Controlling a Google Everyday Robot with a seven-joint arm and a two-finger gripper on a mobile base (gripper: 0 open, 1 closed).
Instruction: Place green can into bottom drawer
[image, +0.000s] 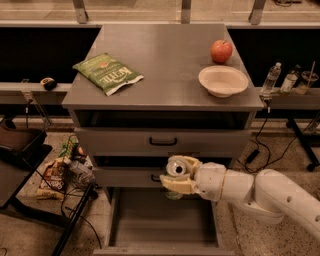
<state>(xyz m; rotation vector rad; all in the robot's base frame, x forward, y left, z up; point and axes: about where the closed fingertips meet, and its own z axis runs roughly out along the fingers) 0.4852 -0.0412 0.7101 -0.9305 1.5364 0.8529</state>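
Here's the arm (280, 200), white and thick, coming in from the lower right corner and reaching leftward, nearly level, dipping a touch toward its tip. The big rounded link by the right edge narrows into a cylindrical wrist (220, 183), which is bent at an angle to the forearm. At the far left end sits the gripper (176, 174), low and about centre in the view, pointing left. Its two cream fingers (176, 186) are stacked one above the other, the upper curling over the top and the lower jutting out underneath. They're clamped on a can (176, 168), which is held upright between them, silver top up.
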